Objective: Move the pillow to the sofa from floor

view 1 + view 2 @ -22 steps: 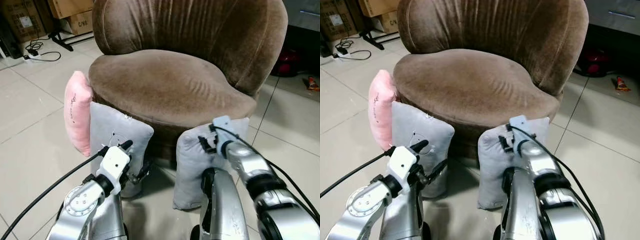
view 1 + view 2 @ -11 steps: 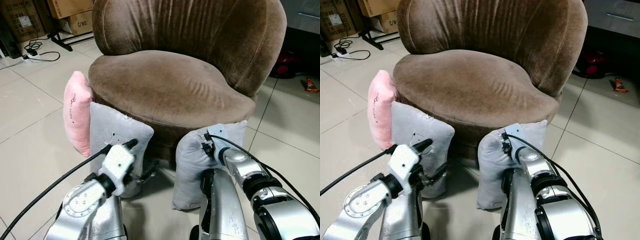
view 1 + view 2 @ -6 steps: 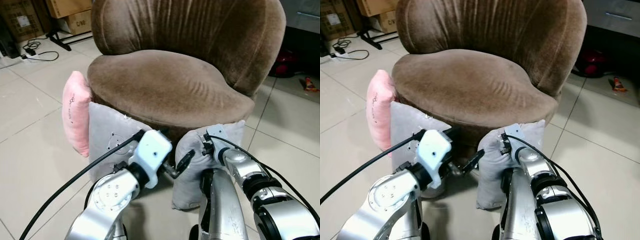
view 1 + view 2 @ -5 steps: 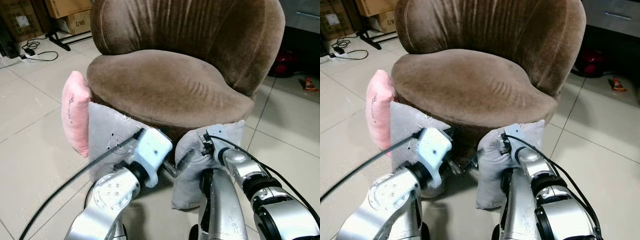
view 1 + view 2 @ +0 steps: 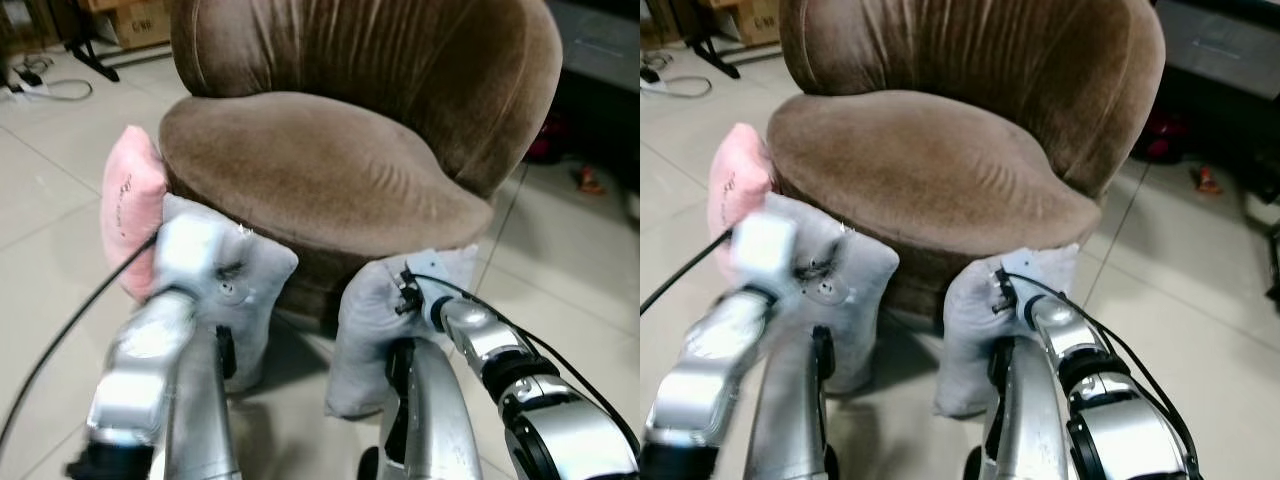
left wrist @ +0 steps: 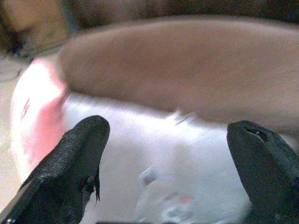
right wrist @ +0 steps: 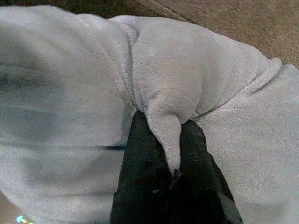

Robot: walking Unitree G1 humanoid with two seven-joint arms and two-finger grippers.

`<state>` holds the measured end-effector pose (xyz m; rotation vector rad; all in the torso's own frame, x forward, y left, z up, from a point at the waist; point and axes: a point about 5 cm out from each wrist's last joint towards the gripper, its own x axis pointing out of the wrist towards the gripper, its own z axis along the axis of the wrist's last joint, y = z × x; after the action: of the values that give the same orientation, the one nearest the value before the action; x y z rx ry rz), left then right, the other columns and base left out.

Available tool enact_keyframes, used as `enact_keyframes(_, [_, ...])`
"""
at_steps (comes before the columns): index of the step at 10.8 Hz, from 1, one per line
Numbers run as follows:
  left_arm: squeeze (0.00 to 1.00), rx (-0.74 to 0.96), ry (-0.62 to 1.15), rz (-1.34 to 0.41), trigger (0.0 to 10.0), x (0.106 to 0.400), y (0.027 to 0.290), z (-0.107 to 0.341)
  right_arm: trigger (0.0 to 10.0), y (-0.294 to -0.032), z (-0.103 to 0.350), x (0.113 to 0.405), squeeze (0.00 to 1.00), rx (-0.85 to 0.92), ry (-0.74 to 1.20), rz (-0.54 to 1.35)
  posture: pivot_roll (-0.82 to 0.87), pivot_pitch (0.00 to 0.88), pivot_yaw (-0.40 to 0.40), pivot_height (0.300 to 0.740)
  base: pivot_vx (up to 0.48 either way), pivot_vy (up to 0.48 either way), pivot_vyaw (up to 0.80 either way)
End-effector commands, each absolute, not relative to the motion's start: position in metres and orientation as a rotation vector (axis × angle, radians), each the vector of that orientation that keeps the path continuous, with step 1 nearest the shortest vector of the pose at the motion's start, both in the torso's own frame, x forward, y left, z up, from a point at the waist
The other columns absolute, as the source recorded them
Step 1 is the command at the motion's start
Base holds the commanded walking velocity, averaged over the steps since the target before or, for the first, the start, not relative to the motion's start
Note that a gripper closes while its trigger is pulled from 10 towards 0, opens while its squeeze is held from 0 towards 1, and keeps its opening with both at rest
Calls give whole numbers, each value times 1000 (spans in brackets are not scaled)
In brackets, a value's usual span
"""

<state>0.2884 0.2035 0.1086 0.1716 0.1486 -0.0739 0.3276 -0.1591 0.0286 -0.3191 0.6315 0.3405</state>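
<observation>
Farthest to my left a pink pillow (image 5: 128, 215) leans against the side of the brown sofa (image 5: 330, 170), and just beside it a grey pillow (image 5: 250, 300) stands on the tiled floor (image 5: 50, 250), propped against the sofa's base. My left gripper (image 6: 168, 163) is up in front of that grey pillow with its two black fingers (image 6: 74, 158) spread wide and nothing between them; the view along them is blurred, so I cannot say whether they touch the fabric. To the right stands a second grey pillow (image 5: 365, 330), also upright on the floor against the sofa front. My right gripper (image 7: 170, 163) is clenched on a pinched fold of plush at its top edge, the cloth bunched between my fingers. So, as I judge it, the grasp on this pillow is made, but the carrying is all ahead: its lower edge looks to rest on the tiles, and the seat cushion (image 5: 300, 160) above has nothing on it. What is left is to lift it clear, bring it over the front lip of the seat and let go there.
</observation>
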Motion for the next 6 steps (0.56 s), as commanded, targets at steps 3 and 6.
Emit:
enact_keyframes(3, [0,-56,195,-128,10000,316,214,95,0,-154,16,317,0,-332,689,391,21,17,-162,391,0,0,0])
enact_keyframes(6, [0,140,191,-786,10000,275,158,77,0,-153,18,317,0,-286,653,370,24,0,-112,391,0,0,0])
